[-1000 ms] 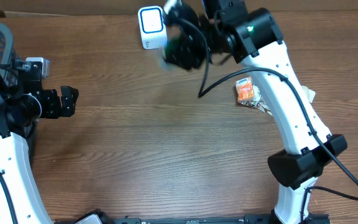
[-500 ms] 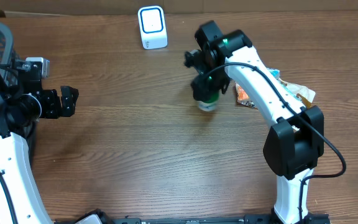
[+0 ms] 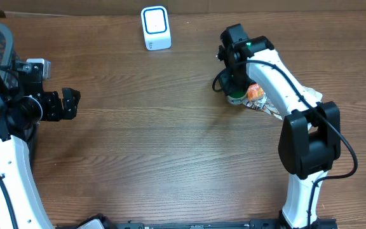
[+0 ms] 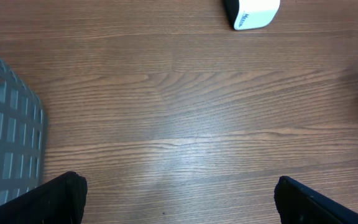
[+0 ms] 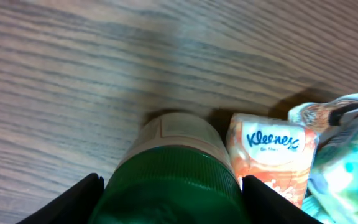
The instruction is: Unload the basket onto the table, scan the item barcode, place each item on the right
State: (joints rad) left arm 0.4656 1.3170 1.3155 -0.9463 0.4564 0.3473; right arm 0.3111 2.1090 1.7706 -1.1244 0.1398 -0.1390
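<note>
Table (image 3: 157,152): brown wood, white scanner (image 3: 155,28) at its far edge.
Right wrist view only: green-capped bottle (image 5: 173,180), Kleenex pack (image 5: 271,149) just beside it.
Overhead: bottle mostly hidden under right gripper (image 3: 234,93).
Bottle axis: upright, cap toward the wrist camera.
Right gripper: fingers (image 5: 61,202) flank the cap; clamped or not, cannot tell.
Left gripper (image 4: 179,199): jaws wide apart, empty, well apart from the bottle.

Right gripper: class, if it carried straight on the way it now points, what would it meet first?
The green-capped bottle, standing between its fingers: the right gripper points down onto its cap, with the table beneath. The Kleenex pack sits beside that line and would probably be missed.
</note>
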